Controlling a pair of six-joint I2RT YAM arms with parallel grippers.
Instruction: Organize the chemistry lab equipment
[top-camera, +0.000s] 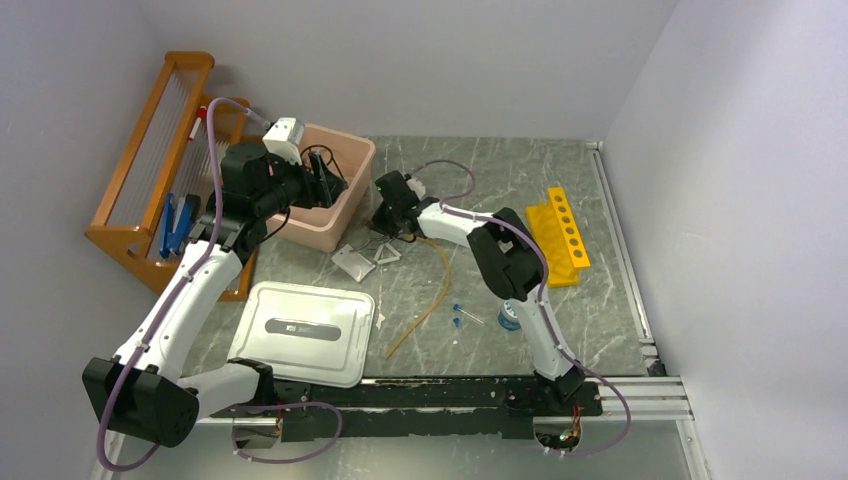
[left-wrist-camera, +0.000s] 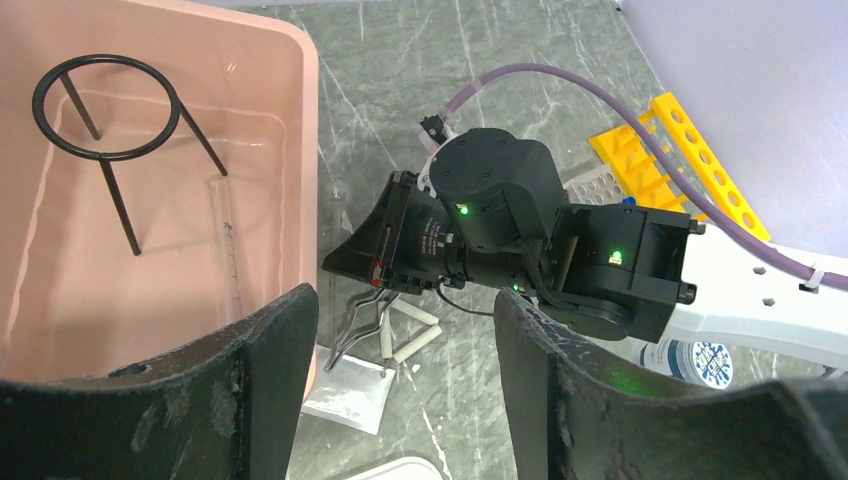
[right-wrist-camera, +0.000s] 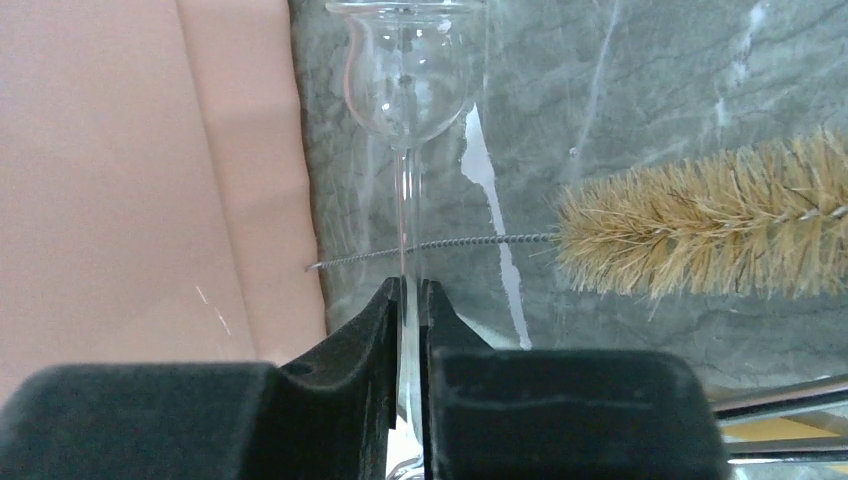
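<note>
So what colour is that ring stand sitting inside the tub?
Black ring stand, in a pink tub; the left wrist view shows it best.

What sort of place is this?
Probably a mock chemistry bench in a white-walled robot cell: a black wire tripod ring stands in a pink tub, a yellow tube rack and a bristle brush lie on the marbled tabletop.

Tub (top-camera: 322, 226) at table (top-camera: 600, 330) back-left; wooden rack (top-camera: 140, 180) left of it, by wall. Tripod ring (left-wrist-camera: 105, 157) upright in tub. Lid (top-camera: 305, 330) flat in front of tub. Gauze (top-camera: 353, 262) between tub and lid, wire triangle (top-camera: 388, 253) just right of gauze. Rubber tube (top-camera: 425, 300) runs from there toward near edge. Vials (top-camera: 458, 315) right of it, round jar (top-camera: 510, 320) further right. Tube rack (top-camera: 560, 235) far right. Glass tube (right-wrist-camera: 405, 70) beside tub wall; brush (right-wrist-camera: 700, 240) on its other side, brush wire crossing glass stem.
</note>
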